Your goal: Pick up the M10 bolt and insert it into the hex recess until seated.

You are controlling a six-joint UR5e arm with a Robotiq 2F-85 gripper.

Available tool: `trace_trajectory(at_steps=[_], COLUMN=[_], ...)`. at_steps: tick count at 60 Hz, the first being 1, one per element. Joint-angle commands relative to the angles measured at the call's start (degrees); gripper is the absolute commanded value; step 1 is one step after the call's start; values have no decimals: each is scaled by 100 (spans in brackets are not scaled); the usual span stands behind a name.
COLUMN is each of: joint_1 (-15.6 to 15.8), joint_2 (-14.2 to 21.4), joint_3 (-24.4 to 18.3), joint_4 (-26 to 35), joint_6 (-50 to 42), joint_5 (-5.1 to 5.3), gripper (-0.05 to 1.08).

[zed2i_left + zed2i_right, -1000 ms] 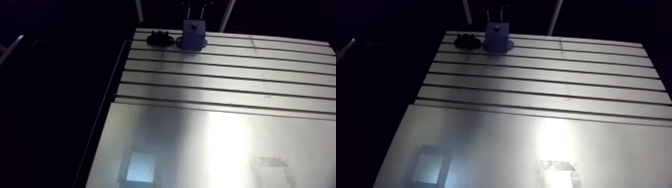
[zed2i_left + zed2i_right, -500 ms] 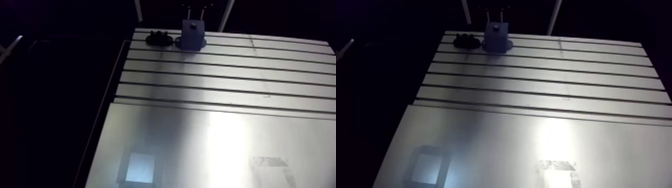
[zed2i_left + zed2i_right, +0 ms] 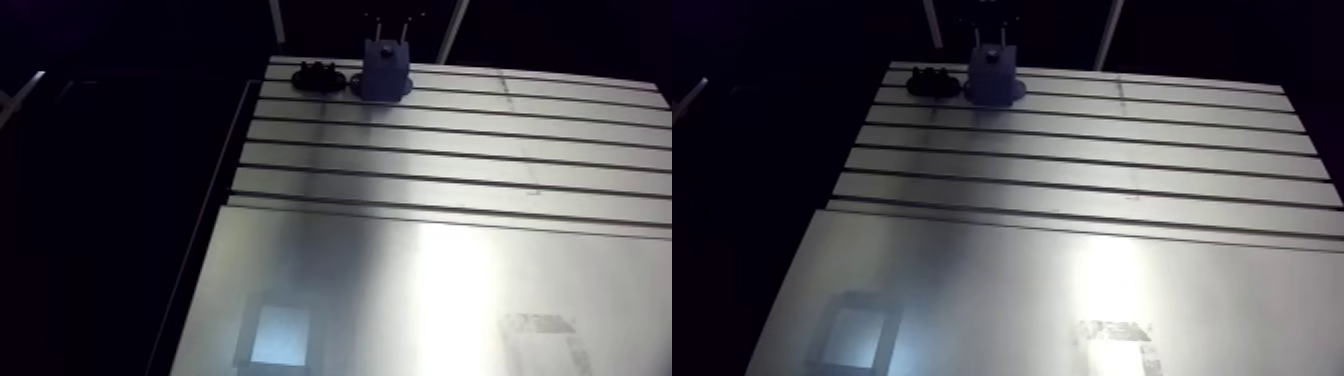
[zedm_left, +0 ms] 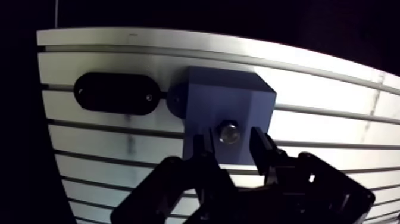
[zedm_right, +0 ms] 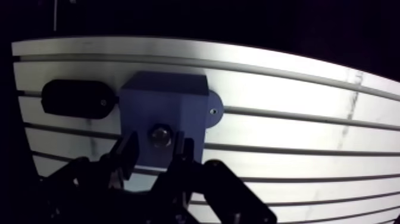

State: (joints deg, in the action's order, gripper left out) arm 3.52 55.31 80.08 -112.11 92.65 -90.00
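Wrist view: the gripper [image 4: 233, 143] hangs over a blue block [image 4: 229, 104] that stands on the slotted table [image 4: 321, 77]. Its 2 fingers [image 4: 260, 146] are apart and hold nothing. The bolt [image 4: 229, 132] sits in the top face of the block, with only its silvery hex head showing. It lies between the fingertips and just ahead of them, and a thin strip of blue shows on either side of it. Whether the head is fully down in the recess cannot be told from here. A rounded flange [image 5: 213, 111] with a small screw sticks out from the foot of the block and rests on the table. Just beside the block, on the same table strip, lies a black oval holder [image 4: 116, 92]; its end is very close to the block's flange, and whether they touch is unclear.

Arm view: the block [image 3: 386, 70] and the holder [image 3: 318, 76] stand side by side at the far edge of the table [image 3: 450, 200]. The gripper is only a dim shape above the block. Several dark slots run across the table between the block and a plain, shiny plate [image 3: 400, 290] nearer the camera.
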Motion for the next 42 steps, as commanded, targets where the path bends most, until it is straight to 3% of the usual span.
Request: trace_trajectory(at_steps=[1,42], joint_1=[0,0], joint_2=[-8,-9], joint_3=[21,64], joint_4=[-26,-35], joint_6=[3,21], joint_5=[-5,-6], gripper=[55,56])
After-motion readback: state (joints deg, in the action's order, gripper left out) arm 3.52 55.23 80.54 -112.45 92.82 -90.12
